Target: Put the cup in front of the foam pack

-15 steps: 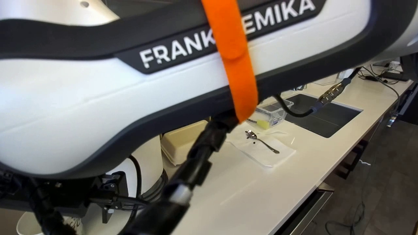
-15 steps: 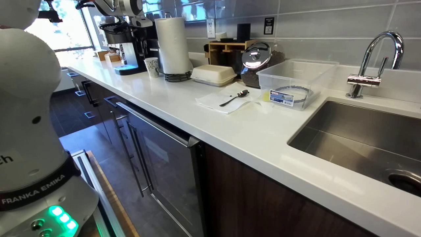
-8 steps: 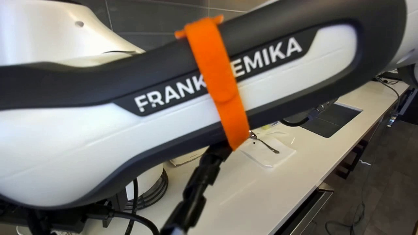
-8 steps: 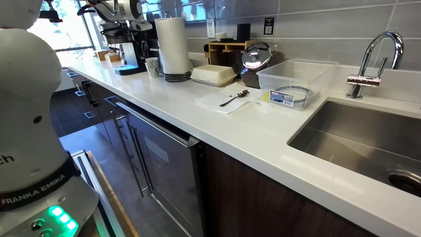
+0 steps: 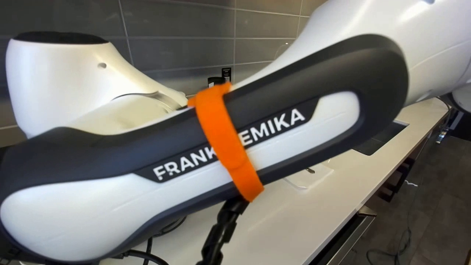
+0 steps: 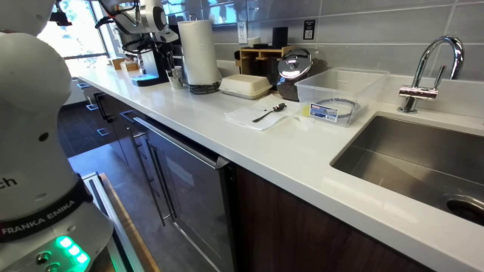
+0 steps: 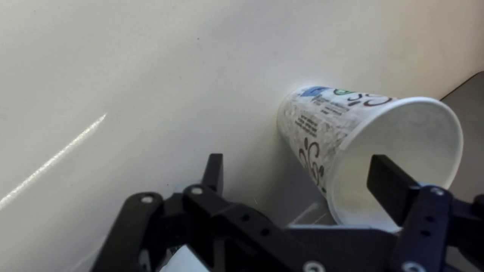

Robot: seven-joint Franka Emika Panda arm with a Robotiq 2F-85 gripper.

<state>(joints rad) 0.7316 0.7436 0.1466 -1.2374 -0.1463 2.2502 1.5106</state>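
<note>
In the wrist view we see the cup (image 7: 351, 147) standing on the counter (image 7: 132, 75), its wide mouth facing us, its side printed with dark curls, small lettering and a blue patch. The gripper (image 7: 300, 172) is unclenched, its two fingers spread wide: one shows over bare counter beside the cup, the other across the cup's mouth, and we cannot tell whether that one reaches inside. In an exterior view we find the cup upright between the machine (image 6: 150, 66) and the paper roll (image 6: 198, 53), the gripper hanging at its upper part with fingers pointing down and hiding some of it; we cannot tell whether they touch. The foam pack (image 6: 245, 86) lies just past the roll, so the cup stands off to one side with the roll between them. Behind the pack we see a wooden box (image 6: 261, 58), and near it a jar (image 6: 293, 73) with a shiny lid. A spoon (image 6: 274, 110) lies on a sheet of paper (image 6: 242, 116) near the pack, a clear tray (image 6: 329, 94) stands just beside the paper, and farther along come the sink (image 6: 416, 139) and faucet (image 6: 418, 91). In an exterior view the arm (image 5: 176, 147), ringed by an orange strap (image 5: 226, 147), fills much of the frame. Beneath it hangs a thick black cable (image 5: 220, 230); past its lower edge we make out a corner of the paper, the end of the spoon's handle and part of the sink, and above it a tiled wall (image 5: 180, 51).
</note>
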